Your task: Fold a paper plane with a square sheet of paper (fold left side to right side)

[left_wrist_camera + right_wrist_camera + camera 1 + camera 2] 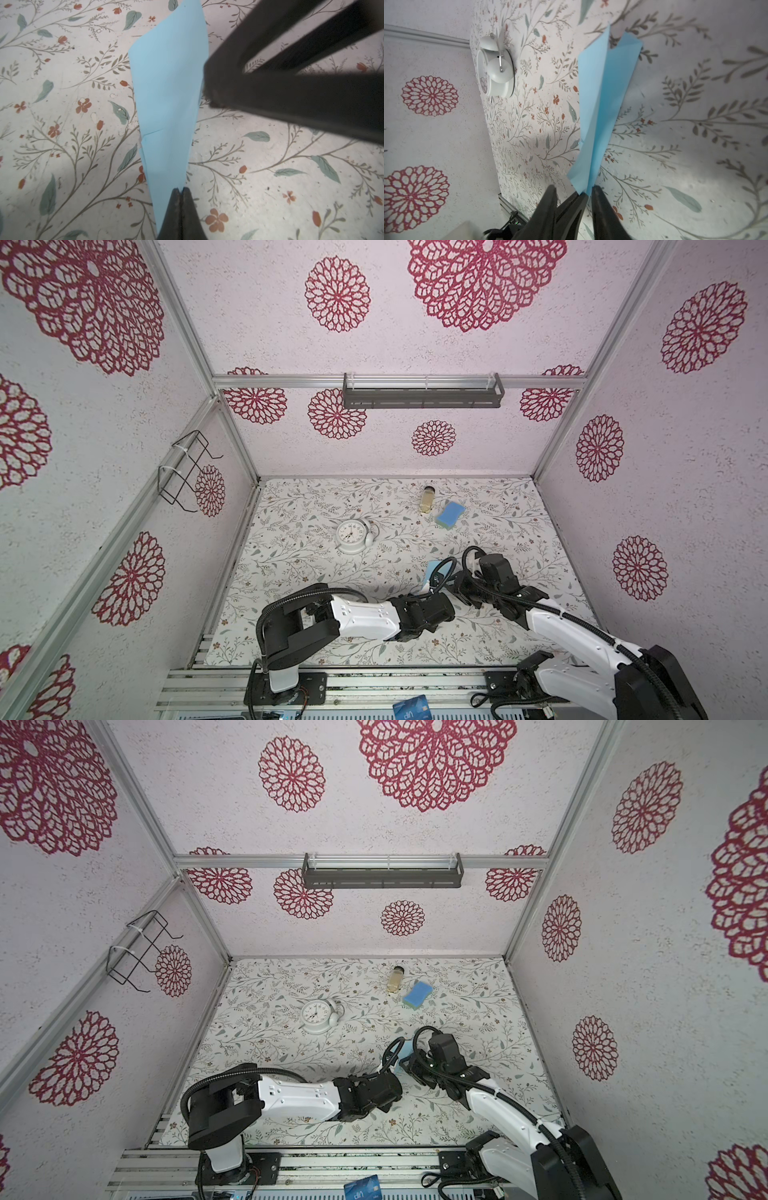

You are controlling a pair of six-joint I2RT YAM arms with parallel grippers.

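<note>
The left gripper (180, 190) is clamped tight on the narrow end of the paper plane (170, 83), its two fingertips pressed together over the blue paper. The right gripper (573, 187) has its fingers spread, with the plane's narrow end in the gap between them; in the left wrist view its dark fingers sit just beside the plane's long edge. The bench (311, 572) is covered in a leaf-and-flower print. A long grey shelf (422, 396) hangs on the back wall and a black wire rack (187, 472) on the left wall. The plane, creased lengthwise with its wings opening into a shallow V, is over the right half of the bench, nearer the front edge than the back, between the two grippers; whether its wide end touches the bench I cannot tell. A white clock (351, 536) lies face up left of the middle. A blue sponge (450, 514) rests near the back edge, right of the middle, a small bottle (428, 498) just beside it. A dark blue card (410, 707) lies on the metal rails (374, 684) beyond the front edge
</note>
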